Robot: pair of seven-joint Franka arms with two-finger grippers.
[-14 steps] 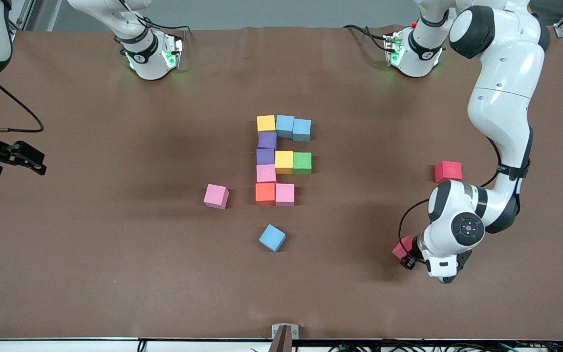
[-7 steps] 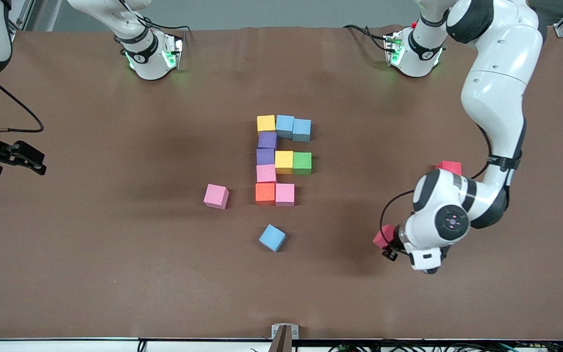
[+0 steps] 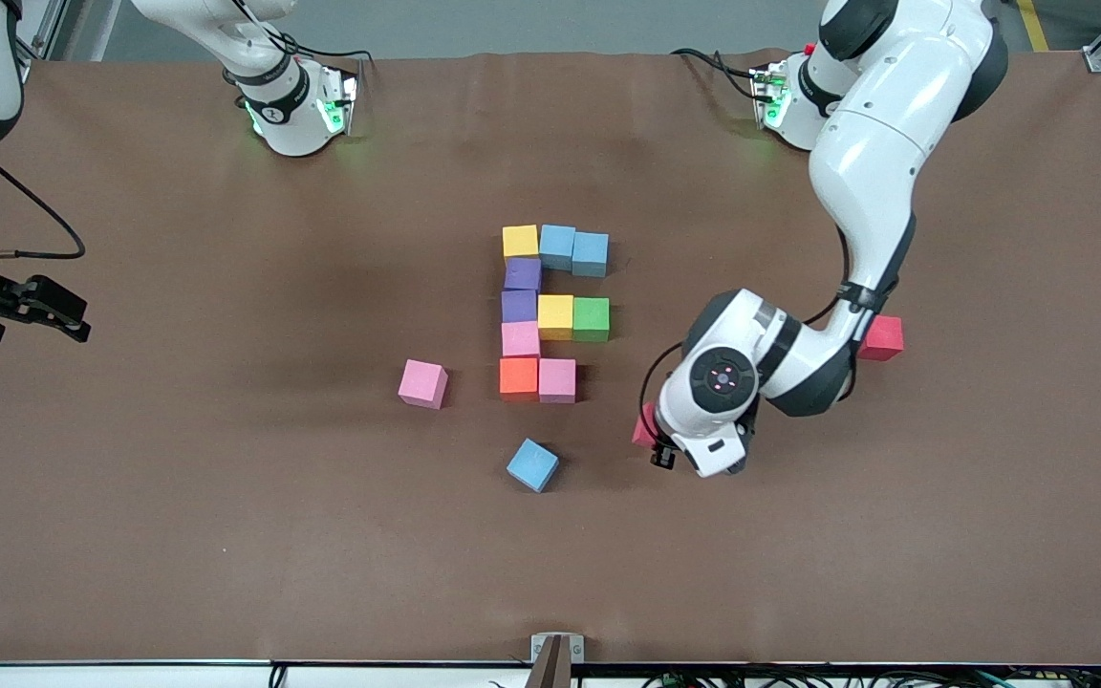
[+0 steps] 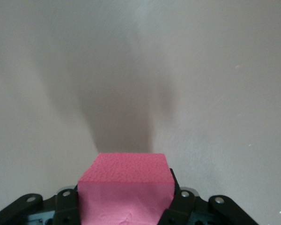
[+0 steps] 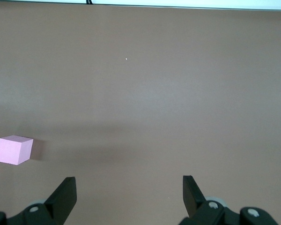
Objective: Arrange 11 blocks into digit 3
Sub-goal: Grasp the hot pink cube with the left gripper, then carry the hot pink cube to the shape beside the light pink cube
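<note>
Several blocks form a part-built digit 3 (image 3: 550, 308) at mid-table: yellow (image 3: 520, 241), two light blue, two purple, yellow, green (image 3: 591, 319), pink, orange (image 3: 518, 377), pink (image 3: 557, 379). My left gripper (image 3: 656, 438) is shut on a red block (image 3: 644, 427) and hangs over bare table beside the figure's pink end, toward the left arm's end. The left wrist view shows that red block (image 4: 125, 187) squeezed between the jaws of the left gripper (image 4: 125, 208). My right gripper (image 3: 58, 315) waits open at the right arm's end, its jaws empty (image 5: 129, 194).
Loose blocks lie around the figure: a pink one (image 3: 422, 383) (image 5: 14, 150) toward the right arm's end, a light blue one (image 3: 532, 464) nearer the camera, and a red one (image 3: 882, 337) partly under the left arm.
The left arm has carried the red block from the left arm's end of the table toward the figure. The right arm has not moved.
</note>
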